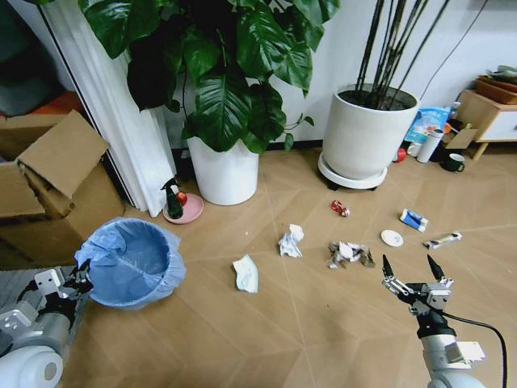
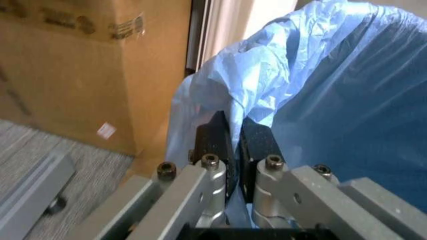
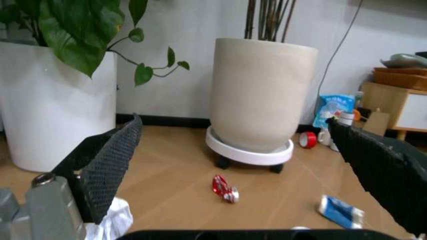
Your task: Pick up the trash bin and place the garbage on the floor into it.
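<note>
Left gripper (image 2: 235, 150) clenched on bag-lined rim of trash bin (image 1: 133, 260), near-left on floor (image 1: 307, 323) beside cardboard box (image 1: 48, 190); rim pinch gives carrying hold. Right gripper (image 1: 413, 272) released, jaws spread wide, hovering just short of crumpled metallic scrap (image 1: 349, 254), likely first target. Tissue (image 1: 291, 241), red can (image 3: 225, 188), white lid (image 1: 392, 238), wrapper (image 3: 340, 211) lie scattered, uncollected.
</note>
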{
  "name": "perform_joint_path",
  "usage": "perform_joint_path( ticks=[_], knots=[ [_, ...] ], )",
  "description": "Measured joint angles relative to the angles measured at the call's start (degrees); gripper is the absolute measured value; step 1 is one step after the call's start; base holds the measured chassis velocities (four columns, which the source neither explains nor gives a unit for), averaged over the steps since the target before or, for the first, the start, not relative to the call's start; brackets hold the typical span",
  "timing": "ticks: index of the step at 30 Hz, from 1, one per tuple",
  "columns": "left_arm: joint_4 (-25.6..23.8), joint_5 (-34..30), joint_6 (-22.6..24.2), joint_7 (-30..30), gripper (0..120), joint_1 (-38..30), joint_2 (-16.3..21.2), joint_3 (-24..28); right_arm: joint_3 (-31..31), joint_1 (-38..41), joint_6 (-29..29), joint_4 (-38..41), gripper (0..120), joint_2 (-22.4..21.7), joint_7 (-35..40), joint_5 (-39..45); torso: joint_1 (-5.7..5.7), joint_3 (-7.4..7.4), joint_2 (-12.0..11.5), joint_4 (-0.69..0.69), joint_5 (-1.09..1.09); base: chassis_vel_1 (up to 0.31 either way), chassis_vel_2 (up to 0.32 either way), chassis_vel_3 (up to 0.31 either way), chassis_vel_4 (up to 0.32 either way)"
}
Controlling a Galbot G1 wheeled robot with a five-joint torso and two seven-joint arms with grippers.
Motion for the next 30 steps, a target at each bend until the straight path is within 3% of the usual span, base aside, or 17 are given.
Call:
perform_joint_path(
  ticks=[13, 22, 26, 30],
  knots=[
    [0.3, 0.1, 0.1, -0.2, 0, -0.4, -0.1, 0.3, -0.2, 0.8, 0.8, -1.2, 100, -0.1, -0.5, -0.5, 0.01, 0.0, 0.0, -0.01, 0.0, -0.13, 0.301, 0.127, -0.301],
    [0.3, 0.0, 0.2, -0.2, 0, -0.2, -0.2, 0.3, -3.2, 1.9, 1.9, -3.0, 100, -0.1, 0.4, -0.6, 0.02, 0.0, 0.0, -0.02, 0.01, -0.031, 0.023, 0.032, -0.022],
    [-0.3, -0.1, 0.0, -0.2, 0, 0.8, 0.1, 0.2, -9.3, 3.9, 0.3, -4.8, 100, -1.6, 0.1, 3.0, -0.01, -0.01, 0.0, -0.01, 0.0, 0.045, -0.053, -0.042, 0.068],
    [-0.8, 0.0, 0.0, -0.3, 0, 2.3, 0.0, -0.5, -20.2, 8.4, -9.0, -5.6, 100, -3.4, 6.1, 8.0, 0.0, 0.0, 0.0, 0.0, 0.0, 0.0, 0.0, 0.0, 0.0]
  ],
)
